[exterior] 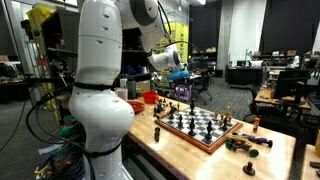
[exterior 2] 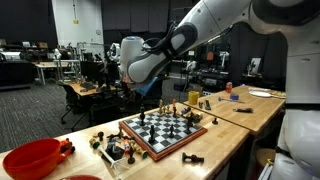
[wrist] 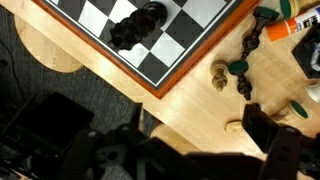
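A chessboard (exterior: 200, 125) (exterior 2: 165, 128) with several pieces standing on it lies on a light wooden table (exterior: 270, 150) (exterior 2: 215, 140). My gripper (exterior: 172, 68) (exterior 2: 135, 93) hangs in the air above the table's edge, beside the board and apart from it. In the wrist view the gripper (wrist: 200, 145) is open, with the table's edge between its dark fingers (wrist: 268, 138). The board's corner (wrist: 150, 45) fills the top of that view, with a dark piece (wrist: 135, 25) on it. A tan piece (wrist: 218, 75) and a dark piece (wrist: 243, 87) lie off the board, and a pale piece (wrist: 235, 126) lies close to one finger.
A red bowl (exterior 2: 30, 158) (exterior: 150, 97) stands at one end of the table, with loose pieces (exterior 2: 115, 148) next to it. More pieces (exterior: 248, 142) lie past the board's other end. Desks, chairs and cables (exterior: 45, 120) surround the table.
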`<move>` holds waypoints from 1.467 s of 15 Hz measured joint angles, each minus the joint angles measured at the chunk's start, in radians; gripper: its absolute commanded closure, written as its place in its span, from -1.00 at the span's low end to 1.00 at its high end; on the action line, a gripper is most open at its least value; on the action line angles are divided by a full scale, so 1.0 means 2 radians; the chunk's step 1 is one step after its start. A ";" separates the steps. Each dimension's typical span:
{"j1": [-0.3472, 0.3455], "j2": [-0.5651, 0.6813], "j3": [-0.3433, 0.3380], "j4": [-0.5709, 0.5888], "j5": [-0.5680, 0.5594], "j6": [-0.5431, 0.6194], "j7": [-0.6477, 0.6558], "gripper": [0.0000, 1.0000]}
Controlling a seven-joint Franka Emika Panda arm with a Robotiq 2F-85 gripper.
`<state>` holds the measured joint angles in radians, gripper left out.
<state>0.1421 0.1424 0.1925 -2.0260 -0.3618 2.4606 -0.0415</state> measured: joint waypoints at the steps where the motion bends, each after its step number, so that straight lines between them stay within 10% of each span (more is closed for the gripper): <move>1: 0.000 0.001 0.000 0.000 0.000 0.001 0.000 -1.00; 22: 0.019 0.106 -0.003 0.070 0.037 -0.018 -0.025 -1.00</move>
<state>0.1809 0.3539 0.1857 -1.8863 -0.2877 2.4247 -0.0909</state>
